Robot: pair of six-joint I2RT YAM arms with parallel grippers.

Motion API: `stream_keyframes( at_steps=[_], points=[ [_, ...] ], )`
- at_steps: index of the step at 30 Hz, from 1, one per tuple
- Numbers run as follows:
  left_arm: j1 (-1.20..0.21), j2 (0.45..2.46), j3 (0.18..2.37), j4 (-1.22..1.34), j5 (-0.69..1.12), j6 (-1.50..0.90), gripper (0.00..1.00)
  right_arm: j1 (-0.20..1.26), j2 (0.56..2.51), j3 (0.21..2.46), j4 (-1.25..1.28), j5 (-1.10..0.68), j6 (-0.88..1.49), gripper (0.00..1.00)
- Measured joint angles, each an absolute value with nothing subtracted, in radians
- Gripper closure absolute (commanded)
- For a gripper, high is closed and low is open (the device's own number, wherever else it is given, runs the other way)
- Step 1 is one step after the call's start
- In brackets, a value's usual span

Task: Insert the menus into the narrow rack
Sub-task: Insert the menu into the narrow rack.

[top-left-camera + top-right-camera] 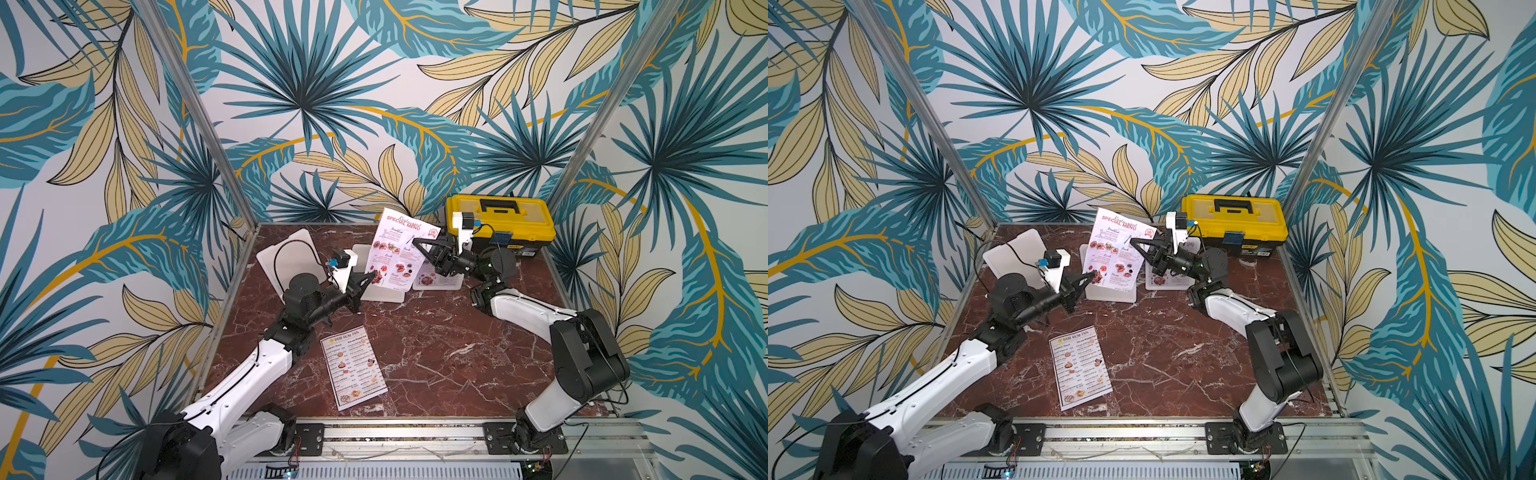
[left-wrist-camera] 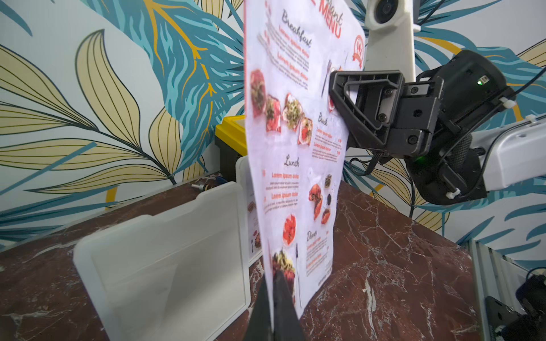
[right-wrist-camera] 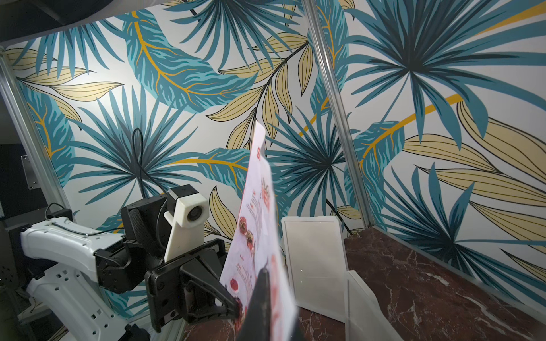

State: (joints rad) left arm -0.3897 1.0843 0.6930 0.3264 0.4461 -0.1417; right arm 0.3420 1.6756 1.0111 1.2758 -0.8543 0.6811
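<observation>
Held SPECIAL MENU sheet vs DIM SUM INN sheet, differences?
The held SPECIAL MENU sheet stands upright; the DIM SUM INN sheet lies flat on the table. The left gripper and right gripper pinch the SPECIAL MENU; the DIM SUM INN is untouched. Both show food photos.

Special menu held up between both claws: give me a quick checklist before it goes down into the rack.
1. Left claw shut on special menu lower corner: ok.
2. Right claw shut on its side edge: ok.
3. Sheet upright, not crumpled: ok.
4. Lower edge lined up over rack slot: cannot tell.
5. Dim Sum Inn menu flat on table, apart from rack: ok.
</observation>
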Motion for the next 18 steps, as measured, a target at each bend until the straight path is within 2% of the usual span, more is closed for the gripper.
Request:
stream_keyframes(
  at_steps=[10,18],
  points=[
    [-0.313,1.252,0.85,0.337,0.443,-0.096,1.0,0.342,1.784,1.211,1.216,-0.847,0.691,0.95],
    [-0.215,1.4,0.991,0.348,0.517,-0.111,1.0,0.345,1.856,1.342,1.098,-0.822,0.667,0.95]
  ],
)
